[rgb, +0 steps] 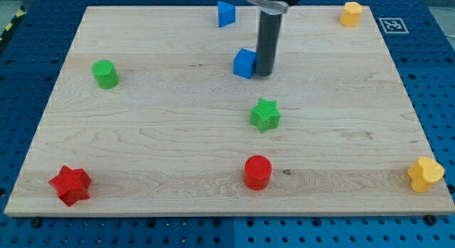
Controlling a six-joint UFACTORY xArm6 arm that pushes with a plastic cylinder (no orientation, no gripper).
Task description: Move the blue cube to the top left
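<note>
The blue cube (244, 63) sits on the wooden board (163, 134), above the middle and towards the view's top. My tip (264, 72) stands right against the cube's right side, touching or nearly touching it. The dark rod rises from there out of the view's top. The board's top left corner is far off to the cube's left.
A second blue block (226, 13) lies at the top edge, just left of the rod. A green cylinder (105, 74) is at the left, a green star (265, 114) below the cube, a red cylinder (258, 172), a red star (70, 185), yellow blocks at top right (350, 13) and bottom right (425, 174).
</note>
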